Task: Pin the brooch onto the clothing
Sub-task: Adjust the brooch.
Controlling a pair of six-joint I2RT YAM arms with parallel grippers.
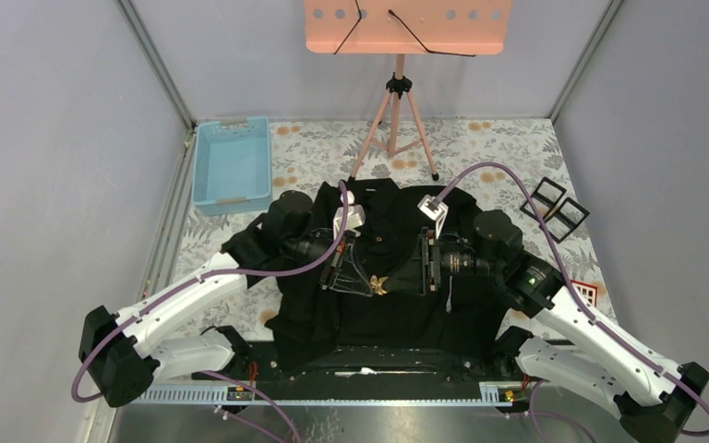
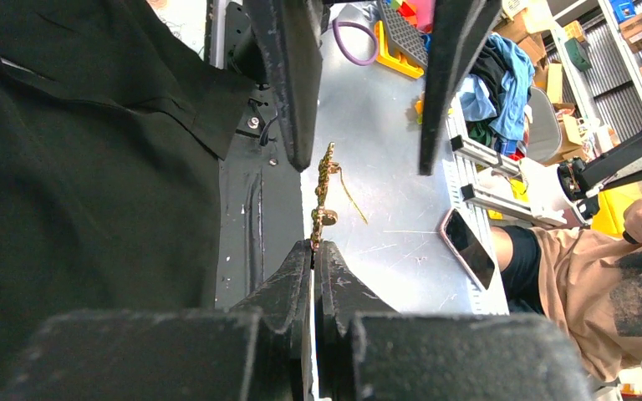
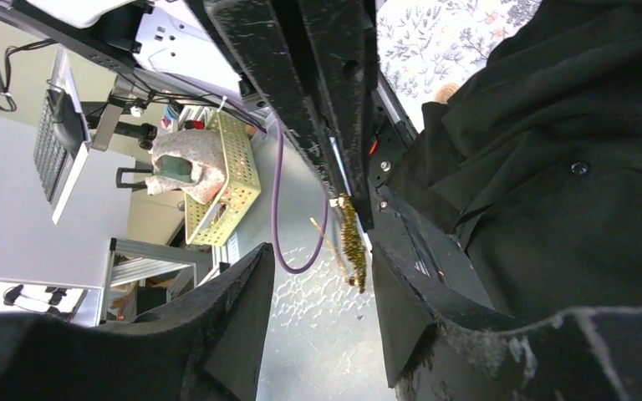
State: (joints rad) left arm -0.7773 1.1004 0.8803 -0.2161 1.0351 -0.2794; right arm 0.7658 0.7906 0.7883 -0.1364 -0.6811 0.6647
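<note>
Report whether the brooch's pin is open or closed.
Open. In both wrist views the thin pin angles away from the gold brooch, its tip free; the left fingers pinch the brooch at one end.

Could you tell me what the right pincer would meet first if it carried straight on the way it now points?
The right pincer would most likely meet the gold brooch, just ahead of its open jaws and pinched by the shut left pincer behind it; depth is unclear.
</note>
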